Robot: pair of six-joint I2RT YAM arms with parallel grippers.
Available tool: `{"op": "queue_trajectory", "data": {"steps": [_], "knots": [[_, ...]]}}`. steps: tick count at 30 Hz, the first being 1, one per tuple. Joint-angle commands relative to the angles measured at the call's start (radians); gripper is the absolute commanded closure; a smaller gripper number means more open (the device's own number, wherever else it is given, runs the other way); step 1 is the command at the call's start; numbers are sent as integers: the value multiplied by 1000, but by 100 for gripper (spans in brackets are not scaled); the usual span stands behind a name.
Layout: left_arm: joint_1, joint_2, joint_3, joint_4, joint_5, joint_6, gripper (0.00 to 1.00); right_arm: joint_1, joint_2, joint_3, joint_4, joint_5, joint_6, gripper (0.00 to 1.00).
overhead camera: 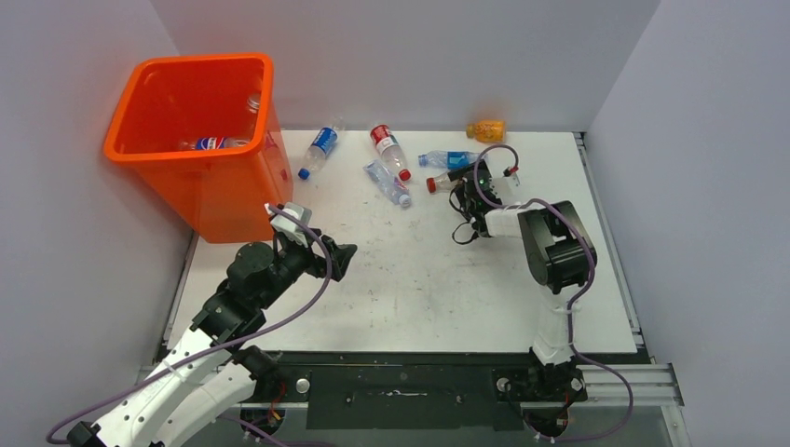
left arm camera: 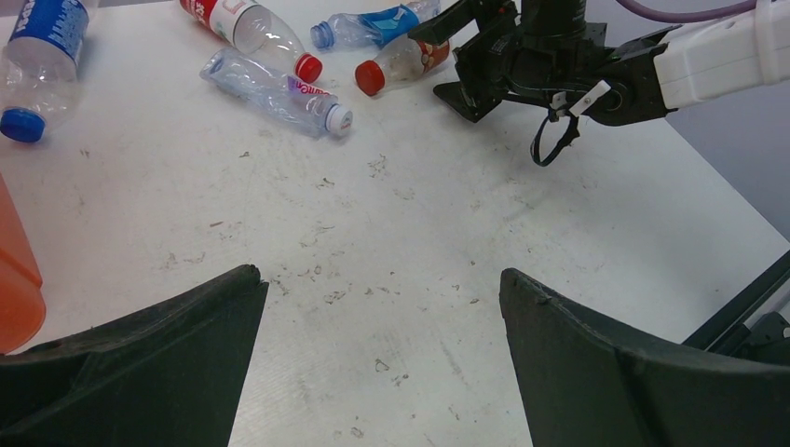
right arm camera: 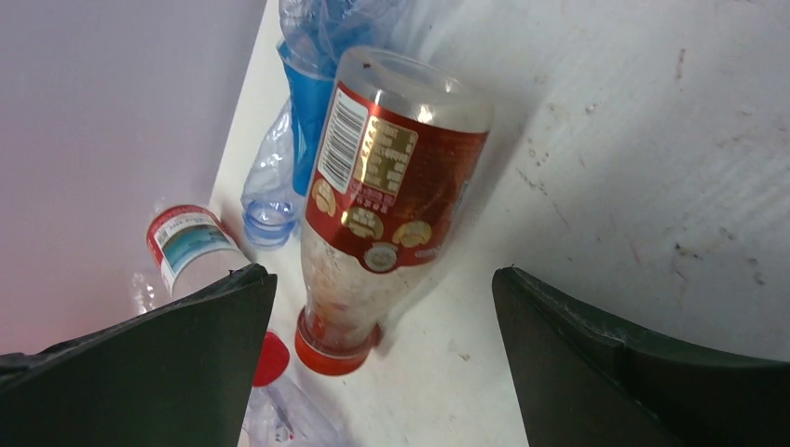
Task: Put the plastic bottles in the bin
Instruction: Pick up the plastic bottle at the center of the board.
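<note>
On the scuffed white counter point(overhead camera: 419, 279), the right gripper point(right arm camera: 380, 276) gapes empty over a red-labelled bottle point(right arm camera: 396, 158). Likely light, slick and crushable: take its labelled middle. The left gripper point(left arm camera: 380, 276) also gapes empty.

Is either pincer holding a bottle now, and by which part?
Nothing is held. Both are open: the left pincer over the table, the right pincer over the red-labelled bottle.

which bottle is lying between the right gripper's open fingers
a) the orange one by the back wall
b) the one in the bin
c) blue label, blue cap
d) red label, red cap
d: the right wrist view shows the red-label bottle lying on the table between the spread fingers of the right gripper, not yet gripped.
</note>
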State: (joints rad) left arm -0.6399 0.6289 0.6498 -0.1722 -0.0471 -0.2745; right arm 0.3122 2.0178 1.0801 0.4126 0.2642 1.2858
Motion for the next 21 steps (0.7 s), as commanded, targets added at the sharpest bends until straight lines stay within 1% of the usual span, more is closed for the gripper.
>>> {"op": "queue_trajectory", "data": {"steps": [1,3,5,8,12,14,16,21], "knots": [[0,-20,5,47,-16,19,4,-17,51,55,21,51,62,9],[0,-23,5,46,-19,23,4,-28,79,76,13,35,69,9],[0,-23,3,45,-19,26,4,-38,110,126,-32,14,70,7],[0,-22,4,45,-16,29,4,-44,143,153,-72,-3,65,0],[0,-20,7,41,-16,33,4,-45,163,137,-57,-25,64,14],[0,-20,7,41,-16,34,4,-44,171,125,-52,-36,64,22],[0,-19,6,40,-15,34,4,-46,175,111,-41,-43,59,34],[0,-16,7,40,-15,34,4,-45,181,88,-28,-67,39,54]]}}
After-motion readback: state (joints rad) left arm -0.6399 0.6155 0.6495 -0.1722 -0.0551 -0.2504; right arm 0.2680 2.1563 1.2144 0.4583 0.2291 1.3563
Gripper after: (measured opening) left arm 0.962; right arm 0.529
